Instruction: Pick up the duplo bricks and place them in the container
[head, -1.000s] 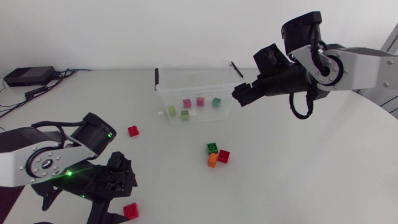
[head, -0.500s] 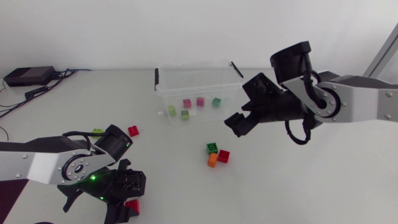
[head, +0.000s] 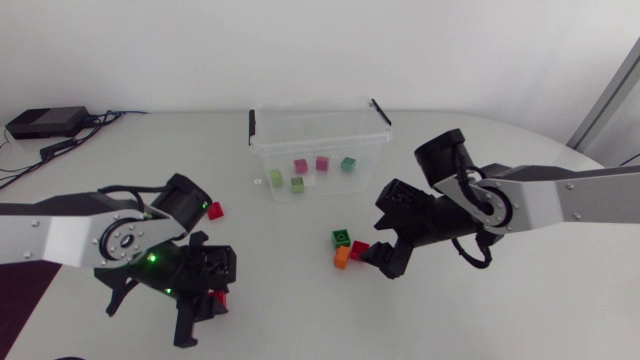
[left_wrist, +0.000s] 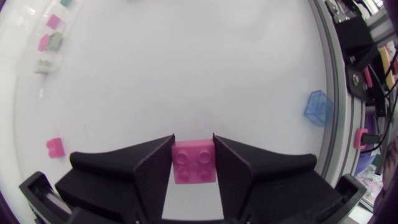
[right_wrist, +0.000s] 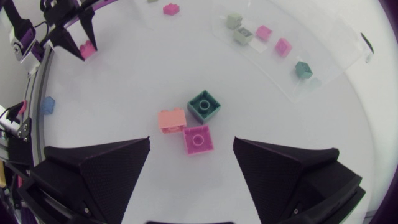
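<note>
**A:** What sits closest to the near edge of the surface?

**B:** The left pincer (left_wrist: 193, 148), toward the near left corner. It is pinching a red duplo brick (left_wrist: 194, 163) with 4 studs, and both fingers press against the brick's sides.

**A:** And the right pincer?

**B:** The right pincer (right_wrist: 191, 146) is spread wide, low over the middle of the surface, and holds nothing. 3 bricks lie packed close together there. The middle red brick (right_wrist: 198, 138) is nearest, between the fingertips, with neither finger touching it. The orange brick (right_wrist: 171, 119) is beside it and the dark green brick (right_wrist: 204, 106) is just beyond.

**A:** Anything loose further off?

**B:** A lone red brick (head: 214, 210) lies toward the left edge, just beside the left arm (head: 60, 240).

**A:** Where is the container?

**B:** The clear plastic container (head: 330, 135) stands near the far edge, about midway along it. Small bricks show inside, among them a pink brick (head: 322, 162) and a green brick (head: 347, 163).
</note>
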